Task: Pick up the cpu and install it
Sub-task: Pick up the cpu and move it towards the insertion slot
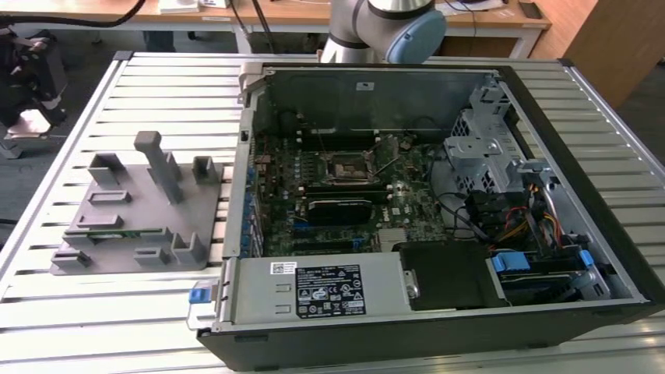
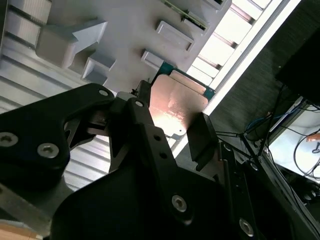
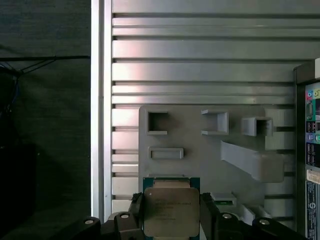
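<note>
Near the table [image 3: 200, 70] edge, end effector [image 3: 172, 212] clamped on the cpu [image 3: 171, 207]

— Where are we?
— We're in a robotics lab, we'd say: a slatted metal bench [image 1: 167, 86], an opened computer case [image 1: 395, 101], a grey parts fixture [image 1: 146, 210].
— And behind it we see wooden desks [image 1: 301, 14] trailing cables [image 1: 104, 22].
</note>
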Tool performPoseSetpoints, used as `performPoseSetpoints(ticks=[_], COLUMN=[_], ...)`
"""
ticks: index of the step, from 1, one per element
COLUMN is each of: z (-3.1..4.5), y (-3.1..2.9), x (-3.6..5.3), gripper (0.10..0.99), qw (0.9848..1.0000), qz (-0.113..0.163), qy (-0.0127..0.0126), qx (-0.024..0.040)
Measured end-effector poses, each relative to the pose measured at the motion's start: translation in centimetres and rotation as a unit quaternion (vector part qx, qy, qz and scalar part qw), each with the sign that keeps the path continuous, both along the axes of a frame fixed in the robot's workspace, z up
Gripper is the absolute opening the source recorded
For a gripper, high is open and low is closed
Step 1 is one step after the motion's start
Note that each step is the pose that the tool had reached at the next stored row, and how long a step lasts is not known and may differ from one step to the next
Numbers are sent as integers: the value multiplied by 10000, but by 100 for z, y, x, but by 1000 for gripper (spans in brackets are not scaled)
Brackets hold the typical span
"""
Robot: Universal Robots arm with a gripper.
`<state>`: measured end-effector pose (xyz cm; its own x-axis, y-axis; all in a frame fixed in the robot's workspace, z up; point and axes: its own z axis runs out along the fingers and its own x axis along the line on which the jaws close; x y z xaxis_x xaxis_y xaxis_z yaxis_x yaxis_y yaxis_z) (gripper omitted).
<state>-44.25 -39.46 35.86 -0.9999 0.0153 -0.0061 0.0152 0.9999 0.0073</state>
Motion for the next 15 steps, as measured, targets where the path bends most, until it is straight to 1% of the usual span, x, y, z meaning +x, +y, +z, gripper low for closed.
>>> performPoseSetpoints(ticks=[5, 8, 10, 12, 15], z=[168, 250, 254, 256, 256], y=[20, 27, 32, 32, 32], x=[0, 0, 1, 23, 107], gripper=[537, 537, 537, 537, 537], qw=[10000, 10000, 10000, 10000, 10000], qz=[0, 0, 0, 0, 0], qy=[0, 0, -2, 0, -1], qx=[-1, -2, -1, 5, 11])
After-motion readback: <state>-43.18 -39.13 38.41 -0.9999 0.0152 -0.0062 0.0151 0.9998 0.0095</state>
